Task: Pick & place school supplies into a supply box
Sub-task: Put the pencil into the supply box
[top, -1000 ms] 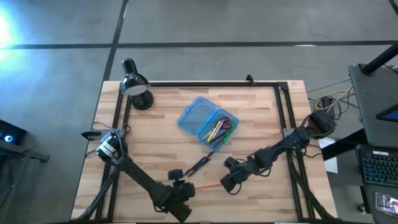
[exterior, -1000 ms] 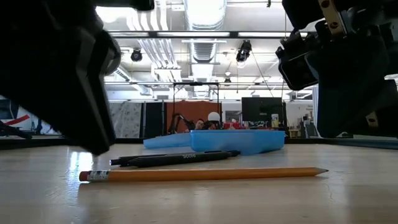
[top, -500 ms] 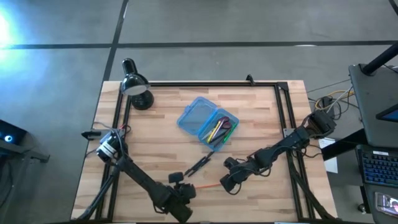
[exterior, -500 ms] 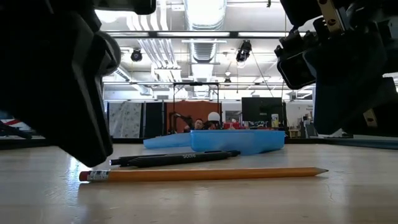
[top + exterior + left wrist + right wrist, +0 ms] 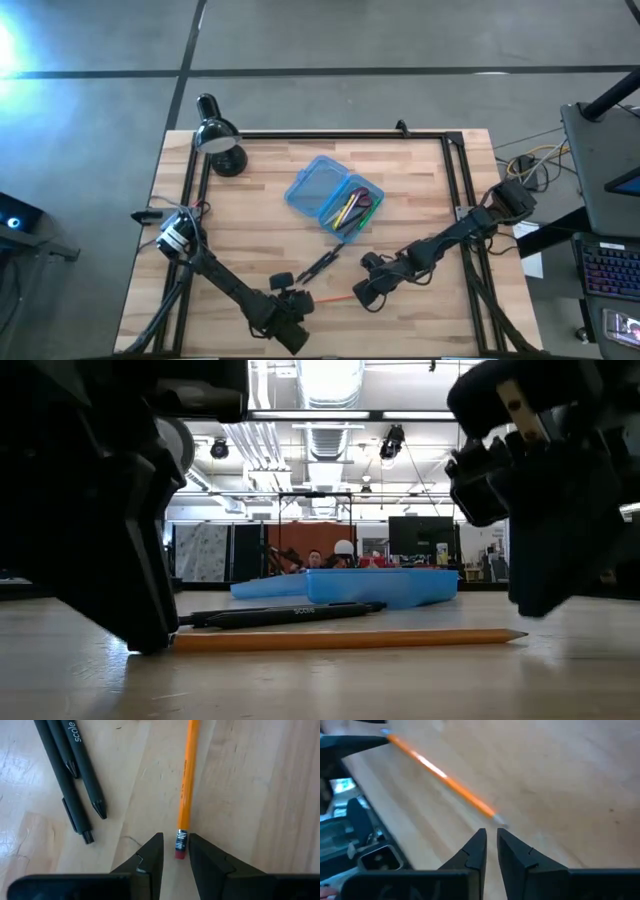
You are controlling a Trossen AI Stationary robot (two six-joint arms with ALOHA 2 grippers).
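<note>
Pencil (image 5: 187,780), orange, lies flat on the bare table (image 5: 420,190) near its front edge, between the two arms. Three black pens (image 5: 75,775) lie just beside it, toward the supply box (image 5: 333,195). Box sits open mid-table, lid folded back, several coloured supplies already in the tray.

Left gripper (image 5: 175,851) is down at the eraser end; its fingers stand partly apart with the eraser between the tips, not clamped on it. Right gripper (image 5: 490,840) sits low at the sharpened end, fingers nearly together with only a narrow gap, holding nothing; the tip lies just ahead of them.

Risks, as judged from here:
- Grip at the extreme end. If the left fingers close on the eraser alone, the long shaft may droop or pivot out on lifting.
- Thin round shaft on smooth wood. An off-centre close could roll it away or flick it toward the pens.
- Both grippers crowd one pencil. Any push from the right end would slide the eraser out of the left fingers.
- Fingertips sit very near the tabletop; further descent could scrape the wood.
- Pens lie between pencil and box; a low carry could sweep them.
</note>
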